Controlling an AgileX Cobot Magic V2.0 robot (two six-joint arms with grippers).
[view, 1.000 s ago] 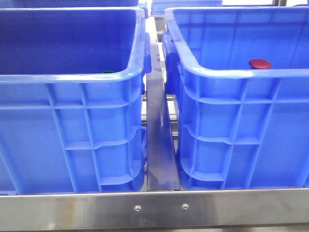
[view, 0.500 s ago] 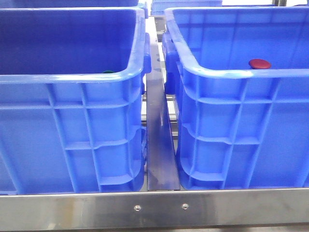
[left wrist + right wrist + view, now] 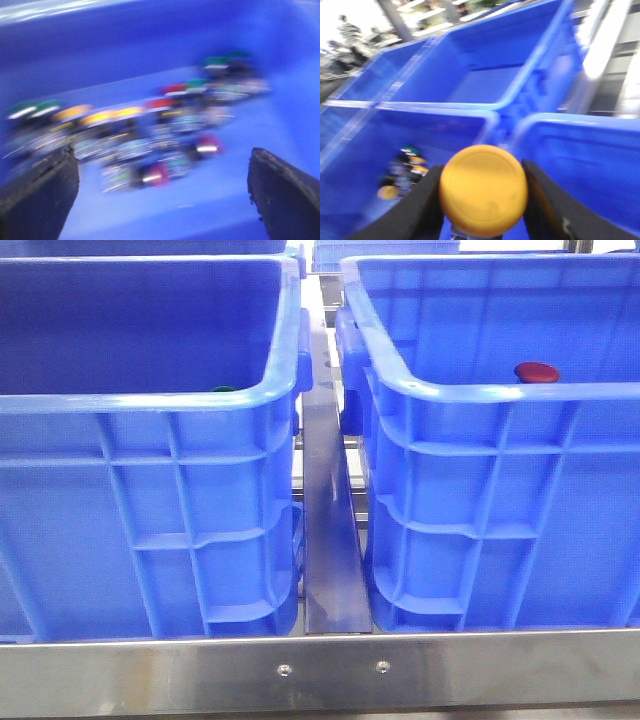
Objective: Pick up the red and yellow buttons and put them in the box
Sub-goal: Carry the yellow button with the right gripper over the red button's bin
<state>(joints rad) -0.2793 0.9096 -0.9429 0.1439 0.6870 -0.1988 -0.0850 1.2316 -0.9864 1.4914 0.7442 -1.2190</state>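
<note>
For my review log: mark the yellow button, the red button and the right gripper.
yellow button [image 3: 483, 190]: right wrist view, middle of its domed face.
red button [image 3: 537, 372]: front view, top of cap.
right gripper [image 3: 483, 205]: right wrist view, midway between fingertips.

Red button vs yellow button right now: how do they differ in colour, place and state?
Colour: the red button is dark red, the yellow button orange-yellow. Place: the red one lies inside the right-hand blue crate, seen just over its near rim; the yellow one is up above the crates. State: the red one lies free with no gripper near it, while the yellow one is clamped in the right gripper. Both are round caps.
</note>
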